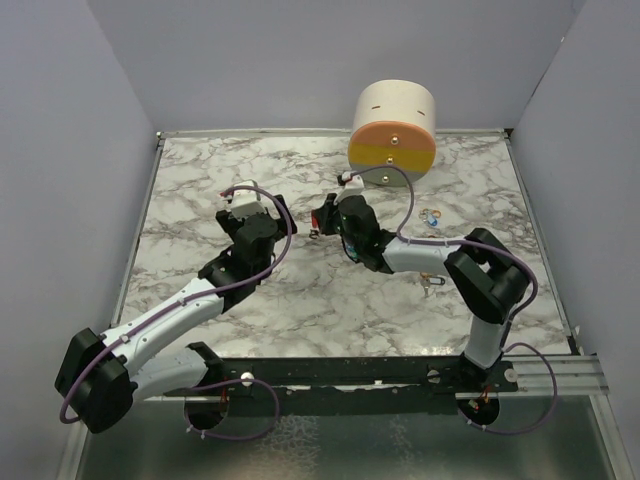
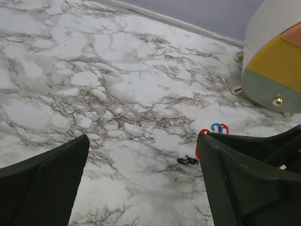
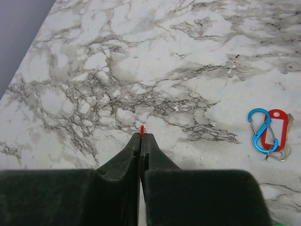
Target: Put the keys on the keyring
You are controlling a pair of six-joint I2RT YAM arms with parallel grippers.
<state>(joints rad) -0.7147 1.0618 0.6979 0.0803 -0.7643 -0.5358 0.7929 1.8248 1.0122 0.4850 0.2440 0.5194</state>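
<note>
Right gripper (image 3: 141, 137) clamped tight, jaws flush, thin red sliver (image 3: 142, 127) poking out past the tips. It's seen edge-on, so can't tell if it's a key head. Top view puts that gripper (image 1: 318, 226) mid-table, pointing left at the left gripper (image 1: 281, 208), small gap between them. Left gripper (image 2: 143, 139) spread wide, nothing between the fingers (image 2: 42, 188), over the marble table (image 2: 94, 70). Small dark key-like piece (image 2: 188, 160) hangs from the red piece in the right gripper, just beside the left gripper's right finger. Red and blue loops (image 2: 215, 127) sit a bit beyond it, partly hidden behind that finger. Right wrist view: blue S-clip (image 3: 259, 130) lies over red tag (image 3: 277, 123), metal ring (image 3: 279, 155) at the tag's lower end, all on the table well right of the closed tips. Round tub (image 1: 393, 125) with orange and yellow face at the far edge. Tiny coloured cluster (image 1: 432, 214) on the table near the tub, too small to sort keys from clips
</note>
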